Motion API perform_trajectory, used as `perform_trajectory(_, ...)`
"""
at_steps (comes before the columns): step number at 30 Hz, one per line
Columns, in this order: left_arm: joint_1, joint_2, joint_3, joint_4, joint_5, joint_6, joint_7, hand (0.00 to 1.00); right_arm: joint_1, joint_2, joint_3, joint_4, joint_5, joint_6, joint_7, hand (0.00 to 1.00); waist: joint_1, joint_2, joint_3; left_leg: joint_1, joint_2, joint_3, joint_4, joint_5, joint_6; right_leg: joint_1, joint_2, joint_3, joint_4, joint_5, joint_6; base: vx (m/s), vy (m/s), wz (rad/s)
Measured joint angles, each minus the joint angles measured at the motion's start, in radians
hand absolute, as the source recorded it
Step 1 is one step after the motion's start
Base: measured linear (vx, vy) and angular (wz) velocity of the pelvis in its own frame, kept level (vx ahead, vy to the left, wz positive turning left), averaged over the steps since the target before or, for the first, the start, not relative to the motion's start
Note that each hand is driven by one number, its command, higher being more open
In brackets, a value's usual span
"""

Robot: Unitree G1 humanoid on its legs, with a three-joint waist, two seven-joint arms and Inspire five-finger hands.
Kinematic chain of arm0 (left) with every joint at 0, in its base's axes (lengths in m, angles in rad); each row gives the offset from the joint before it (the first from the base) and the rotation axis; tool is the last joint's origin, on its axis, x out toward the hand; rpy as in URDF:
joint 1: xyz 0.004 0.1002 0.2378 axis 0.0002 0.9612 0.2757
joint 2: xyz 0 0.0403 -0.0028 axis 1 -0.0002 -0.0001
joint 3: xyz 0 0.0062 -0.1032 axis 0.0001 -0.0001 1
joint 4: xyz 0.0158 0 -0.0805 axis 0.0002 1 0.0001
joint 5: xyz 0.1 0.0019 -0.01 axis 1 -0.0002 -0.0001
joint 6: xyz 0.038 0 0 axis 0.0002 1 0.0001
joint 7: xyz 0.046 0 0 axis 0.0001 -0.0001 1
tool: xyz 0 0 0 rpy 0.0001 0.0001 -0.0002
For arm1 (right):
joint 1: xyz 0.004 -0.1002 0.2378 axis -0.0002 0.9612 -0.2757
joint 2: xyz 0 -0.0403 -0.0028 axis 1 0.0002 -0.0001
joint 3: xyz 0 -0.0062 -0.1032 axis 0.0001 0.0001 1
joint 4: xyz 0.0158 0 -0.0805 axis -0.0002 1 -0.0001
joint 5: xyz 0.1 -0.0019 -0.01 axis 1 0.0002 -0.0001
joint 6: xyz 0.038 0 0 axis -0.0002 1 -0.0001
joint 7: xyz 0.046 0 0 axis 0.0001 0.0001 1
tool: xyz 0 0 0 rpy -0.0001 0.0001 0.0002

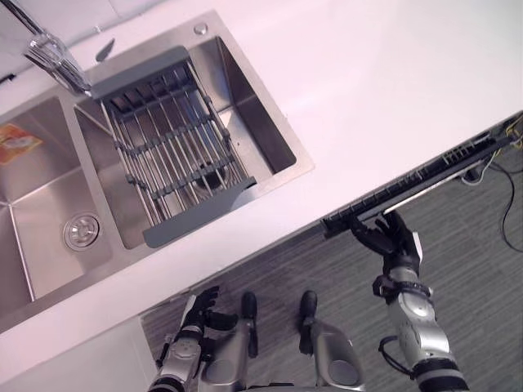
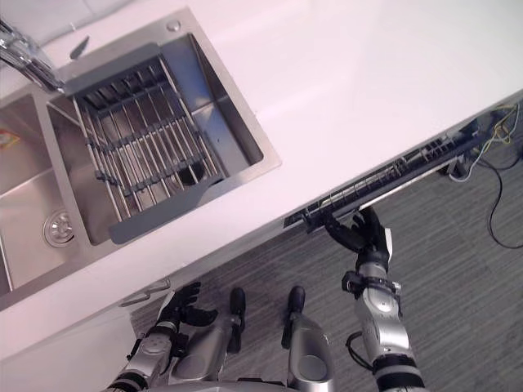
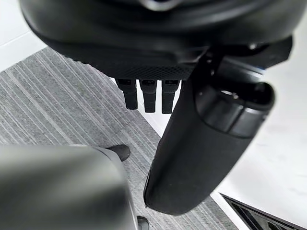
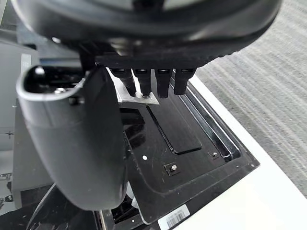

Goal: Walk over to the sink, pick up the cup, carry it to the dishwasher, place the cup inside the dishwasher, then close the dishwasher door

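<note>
closing step: right hand point(image 1: 392, 241), fingers straight and spread, rests on the rim of the ajar dishwasher door point(image 1: 425, 181). next: push it flush. left hand point(image 1: 198, 314) relaxed, idle.

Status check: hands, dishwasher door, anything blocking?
Right hand open, fingers against the dishwasher door at its edge. Left hand open, idle, low at the side. Door ajar under the countertop, not yet shut.

Upper left, a brushed steel sink point(image 1: 257, 122) holds a rack point(image 1: 172, 135) of shiny metal rods with matt grey plastic ends. Smooth white countertop point(image 1: 392, 82); ribbed grey carpet floor point(image 1: 470, 245) lower right. Beyond my matt black right hand point(image 4: 72, 139), the dishwasher door point(image 4: 177, 136) is glossy black
</note>
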Motion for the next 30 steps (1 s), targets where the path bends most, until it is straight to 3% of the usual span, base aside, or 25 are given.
perform_trajectory(11,0.015,0.002,-0.001,0.025,0.001,0.0,-0.001,0.9,0.028,0.027,0.0,0.0,-0.098,0.055,0.0,0.9,0.0,-0.009,-0.054,0.018,0.009,0.001,-0.016,-0.006,-0.01,0.01,0.009,-0.001,0.008,-0.017,-0.002,0.0,-0.003,0.0)
perform_trajectory(17,0.043,0.001,0.0,0.027,0.001,0.014,0.001,0.9,0.116,0.102,-0.017,-0.003,-0.096,0.061,0.003,0.9,-0.001,-0.025,-0.115,0.046,0.015,-0.012,-0.034,-0.012,-0.019,0.034,0.012,-0.017,0.013,-0.044,-0.005,0.05,-0.026,0.08)
perform_trajectory(23,0.056,0.005,0.004,0.026,-0.001,0.038,0.004,0.9,0.211,0.135,-0.014,-0.019,0.046,0.061,0.039,0.9,0.0,-0.063,-0.156,0.073,0.025,-0.018,-0.064,-0.012,-0.025,0.049,0.02,-0.023,0.009,-0.051,-0.004,0.03,-0.013,0.03)
perform_trajectory(30,0.065,0.012,0.004,0.029,-0.001,0.047,0.007,0.9,0.339,0.158,0.062,-0.114,0.047,0.049,0.097,0.9,-0.013,-0.112,-0.187,0.09,0.026,-0.008,-0.072,-0.014,-0.028,0.068,0.024,-0.013,-0.007,-0.051,-0.004,-0.01,-0.003,-0.03)
